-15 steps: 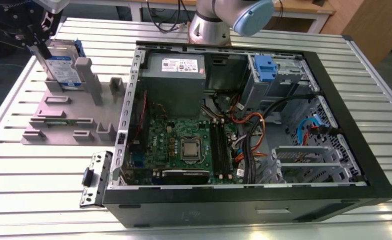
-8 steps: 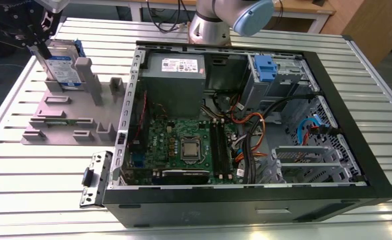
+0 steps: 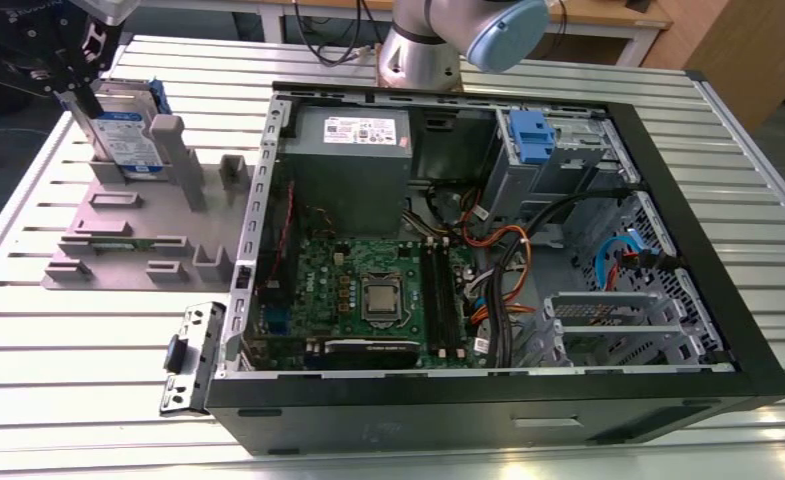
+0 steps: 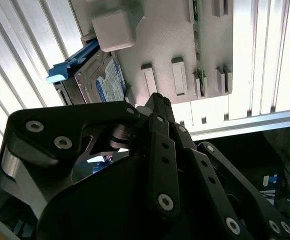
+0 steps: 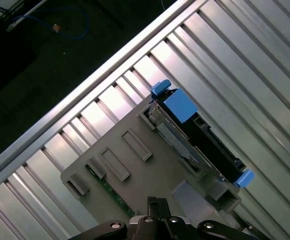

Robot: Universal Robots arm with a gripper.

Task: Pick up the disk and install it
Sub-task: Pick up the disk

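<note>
At the corner of the grey fixture plate (image 3: 112,215) toward the exterior view's top left, near the table's (image 3: 72,340) edge: the disk (image 3: 125,135), upright on its narrow edge in a slot. Flat, rectangular, silver metal casing, white-and-blue label on the broad face. Wrapped along the sides by a blue plastic bracket (image 5: 181,106), glossy, with small tabs poking out at both ends. Right at the disk's upper end, the gripper (image 3: 83,100): matte black, angular linkage bars, round silver screw heads dotted along them in the second wrist view. Apart, together or clamped on the disk? Together. Touching it or just shy? Cannot tell. Table top bright ribbed aluminium, slat after slat. Fixture plate dull matte grey, moulded into blocks, posts and shallow slots; a thin green circuit strip (image 5: 109,192) lying in one of them. Beside the fixture, the open black computer case (image 3: 752,370), grey sheet metal and a green motherboard (image 3: 365,290) inside.
</note>
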